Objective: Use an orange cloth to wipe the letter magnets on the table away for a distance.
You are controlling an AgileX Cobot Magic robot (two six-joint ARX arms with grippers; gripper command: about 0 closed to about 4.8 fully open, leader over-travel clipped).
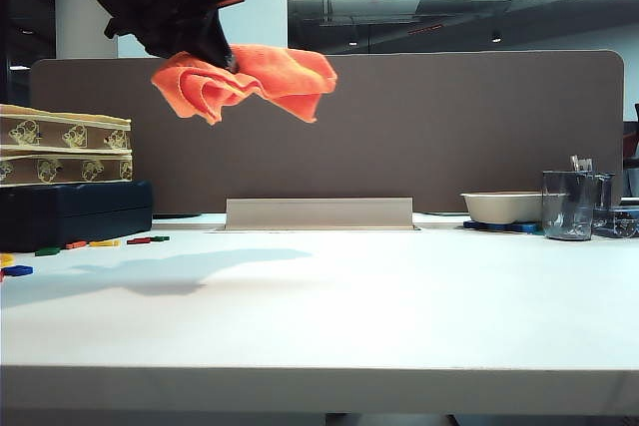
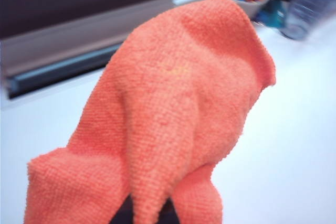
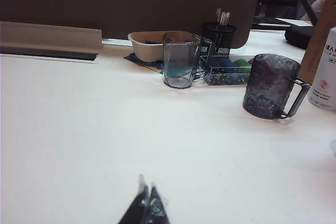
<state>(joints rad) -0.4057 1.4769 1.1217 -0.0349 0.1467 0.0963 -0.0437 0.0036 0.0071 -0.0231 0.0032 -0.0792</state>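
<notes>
My left gripper hangs high over the left part of the table, shut on the orange cloth, which dangles rumpled from it. In the left wrist view the orange cloth fills most of the picture and hides the left gripper almost wholly. Several letter magnets lie in a row on the table at the far left, well below the cloth, and a blue letter magnet lies nearer the front. My right gripper is shut and empty above bare table.
A dark case with patterned boxes stacked on it stands at the left behind the magnets. At the right are a beige bowl, a clear glass cup, a dark mug and a can. A brown partition closes the back.
</notes>
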